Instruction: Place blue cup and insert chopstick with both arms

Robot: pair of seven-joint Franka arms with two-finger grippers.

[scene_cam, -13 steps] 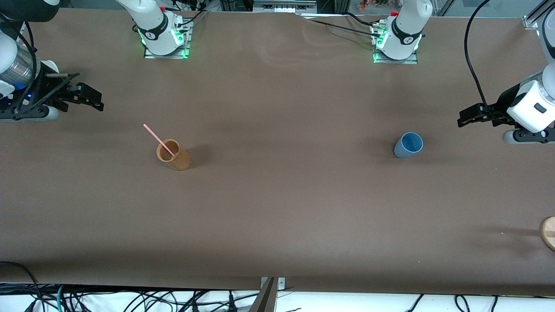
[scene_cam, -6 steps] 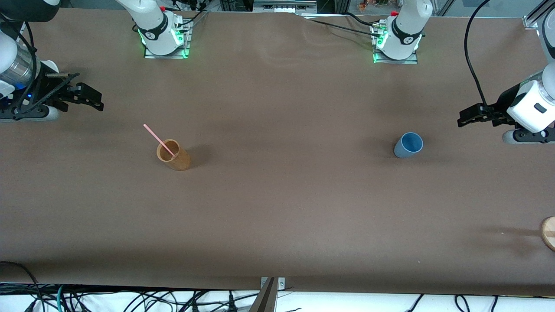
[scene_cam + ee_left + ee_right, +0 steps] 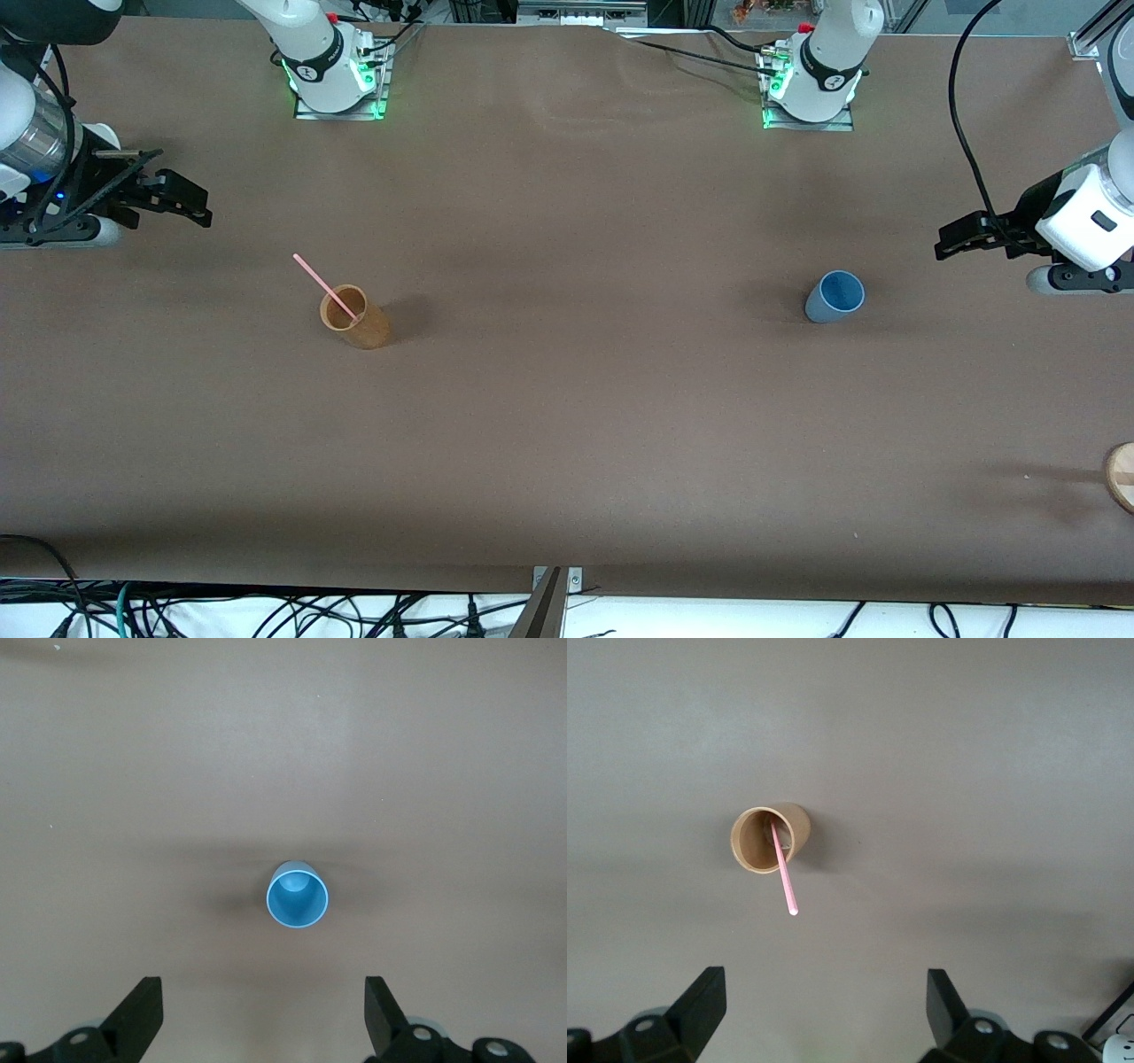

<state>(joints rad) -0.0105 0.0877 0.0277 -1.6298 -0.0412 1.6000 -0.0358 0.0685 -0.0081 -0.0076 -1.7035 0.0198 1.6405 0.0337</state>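
The blue cup (image 3: 834, 297) stands upright and empty on the brown table toward the left arm's end; it also shows in the left wrist view (image 3: 298, 895). The pink chopstick (image 3: 324, 285) leans in the tan-brown cup (image 3: 353, 316) toward the right arm's end, its upper half sticking out; the right wrist view shows the chopstick (image 3: 784, 875) and the brown cup (image 3: 767, 837) too. My left gripper (image 3: 955, 240) is open and empty above the table's end, apart from the blue cup. My right gripper (image 3: 182, 200) is open and empty above its own end, apart from the brown cup.
A round wooden object (image 3: 1122, 476) lies at the table's edge toward the left arm's end, nearer the front camera. The two arm bases (image 3: 335, 75) (image 3: 811, 84) stand along the table's back edge. Cables lie below the front edge.
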